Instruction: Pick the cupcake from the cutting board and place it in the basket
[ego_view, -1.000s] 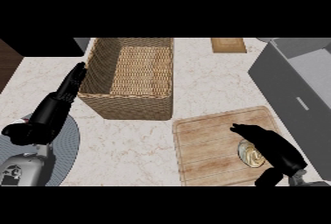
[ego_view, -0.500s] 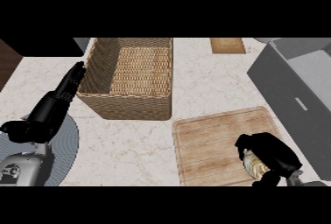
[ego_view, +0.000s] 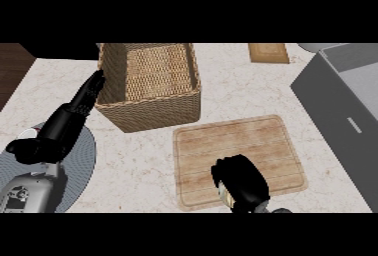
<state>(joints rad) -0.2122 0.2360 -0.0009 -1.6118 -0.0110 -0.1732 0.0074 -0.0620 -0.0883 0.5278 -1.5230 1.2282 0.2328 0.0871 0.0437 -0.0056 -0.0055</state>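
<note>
- Head view: the right hand (ego_view: 242, 181) sits over the near edge of the cutting board (ego_view: 236, 137). Its fingers are curled right round the cupcake (ego_view: 224, 194), so only a pale sliver of it peeks out on the hand's left side. Can't tell if it's off the board yet.
- The left hand (ego_view: 68, 124) is over the round placemat beside the basket (ego_view: 151, 107) with straight fingers, holding nothing.
- Handling guess: a cupcake should be light and squishy, with a top that's easy to mash. I'd hold it round the wrapper sides, keep it upright and not squeeze more than needed. The basket is just beyond the board, a bit to the left, and has tall walls, so it needs to go up and over the rim.
- Versus a second ago: back then the right hand was more spread out over the cupcake near the board's near right corner. Now it's closed on it and has moved left along the near edge. The whole view has also shifted a bit.
</note>
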